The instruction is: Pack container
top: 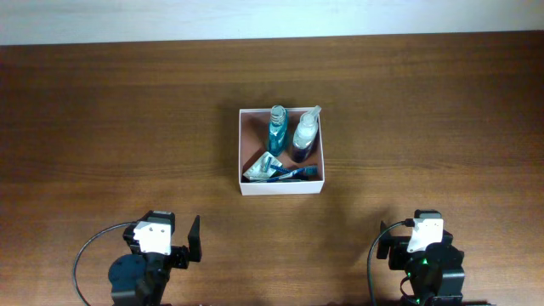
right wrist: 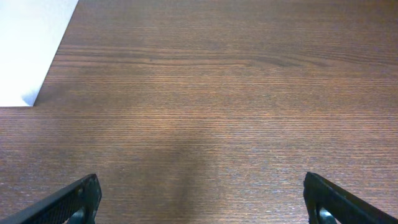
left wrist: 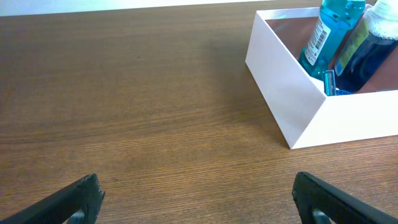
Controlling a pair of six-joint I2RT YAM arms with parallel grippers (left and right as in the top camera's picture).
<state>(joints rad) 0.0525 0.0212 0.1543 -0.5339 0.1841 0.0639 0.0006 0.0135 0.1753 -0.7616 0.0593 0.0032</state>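
- Dark brown wooden table (top: 102, 127) fills every view, with a pale strip of wall along its far edge.
- Left gripper (left wrist: 199, 202) sits low over the wood, its fingers spread wide and holding nothing. It looks parked rather than reaching.
- Square, shallow white cardboard container (top: 281, 188) with a pinkish-brown inside rests ahead of this gripper and to its right, well apart from it.
- Inside, a crumpled green-and-white packet (top: 259, 167) lies flat in the corner nearest the left gripper, with a slim blue-handled item (top: 289, 173) along the near wall. I cannot tell what it is.
- Behind them a teal plastic bottle (top: 277, 127) and a clear spray bottle of dark liquid (top: 304, 136) lean side by side on the far wall, probably too tall to stand upright.
- Right gripper (right wrist: 199, 199) is likewise spread and empty. The container lies ahead and to its left, with only a white corner in its wrist view.
- Packing looks finished or nearly so.
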